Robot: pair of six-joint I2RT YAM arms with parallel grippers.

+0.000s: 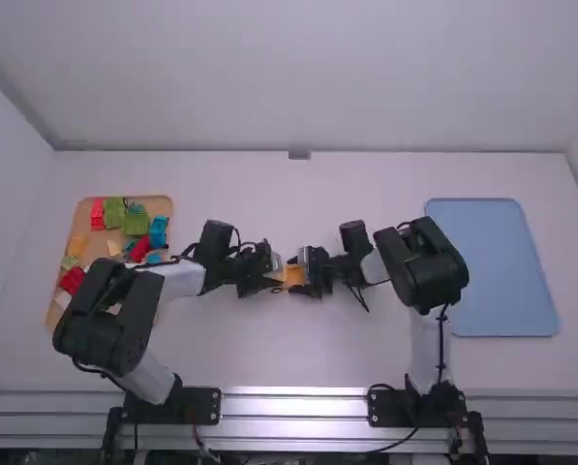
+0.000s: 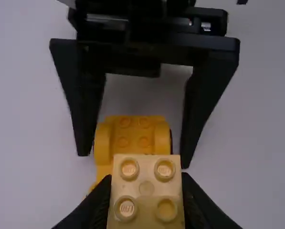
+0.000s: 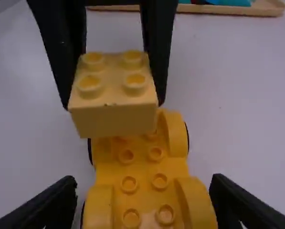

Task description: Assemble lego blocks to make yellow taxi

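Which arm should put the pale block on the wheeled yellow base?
Left, I'd say: its fingers grip the pale block above the base. The right arm's fingers stand apart on either side of the base, so that arm seems better suited to steadying it.

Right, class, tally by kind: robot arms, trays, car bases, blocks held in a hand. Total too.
Robot arms (left arm, right arm): 2
Trays (wooden tray, blue tray): 2
Yellow car base: 1
Block in left hand: 1
Total: 6

White table [image 1: 298, 358]: wooden tray [image 1: 97, 242] with coloured blocks [image 1: 136, 224] at left; yellow wheeled base [image 3: 142, 167] mid-table; blue tray [image 1: 492, 271] at right.
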